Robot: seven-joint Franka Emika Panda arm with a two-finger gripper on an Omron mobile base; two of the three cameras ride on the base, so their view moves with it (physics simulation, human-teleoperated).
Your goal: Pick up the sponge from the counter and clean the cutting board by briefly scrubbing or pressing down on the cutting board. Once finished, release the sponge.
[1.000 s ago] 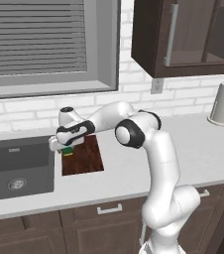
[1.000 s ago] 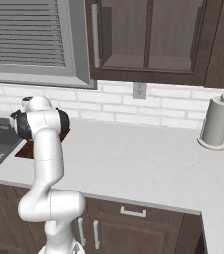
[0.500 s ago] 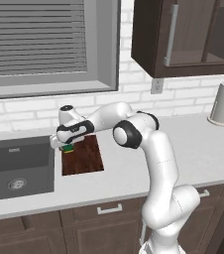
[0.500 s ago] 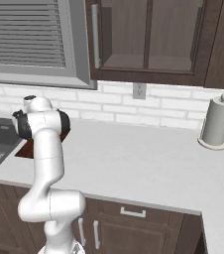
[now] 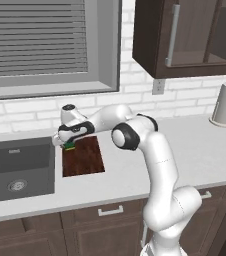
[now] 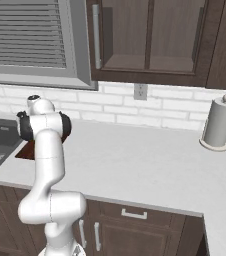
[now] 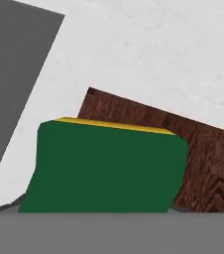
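The dark reddish-brown cutting board (image 5: 85,157) lies on the light counter (image 5: 195,150), just right of the sink. My gripper (image 5: 67,144) hangs over the board's far left corner, shut on the sponge (image 5: 70,146). In the hand view the sponge (image 7: 104,168) looms large, with its green face toward the camera and a thin yellow edge along its top. It covers the corner of the cutting board (image 7: 208,163), and the fingertips are hidden behind it. Whether the sponge touches the board cannot be told. From the right base view, a strip of the cutting board (image 6: 27,150) shows behind the arm.
The dark grey sink basin (image 5: 17,167) is sunk in the counter directly left of the board, and it also appears as the sink basin (image 7: 10,74) in the hand view. A paper towel roll (image 5: 224,104) stands far right by the brick wall. Wall cabinets hang overhead.
The hand and the sponge have crept slightly back toward the wall over the board's far left corner. The board has not moved.
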